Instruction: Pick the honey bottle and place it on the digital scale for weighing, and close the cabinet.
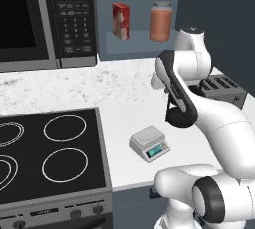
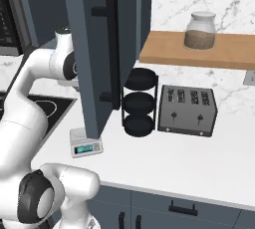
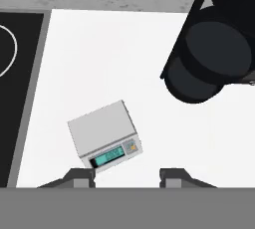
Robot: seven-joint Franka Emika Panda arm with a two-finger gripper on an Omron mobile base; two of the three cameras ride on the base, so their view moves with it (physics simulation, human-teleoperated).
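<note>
Cabinet (image 2: 99, 49) door open, hanging over counter's front edge; honey bottle (image 1: 161, 21) unpicked at shelf's front edge; digital scale (image 1: 150, 143) bare near counter front; gripper (image 3: 127, 175) fingers parted, empty; risk of arm clipping door, toppling bottle.

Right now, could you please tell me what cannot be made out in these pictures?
On the digital scale, display digits: too small in every view.
Its back, right base view: behind the cabinet door.
Toaster, left base view: partly behind the arm.
Microwave: cut by the left edge.
</note>
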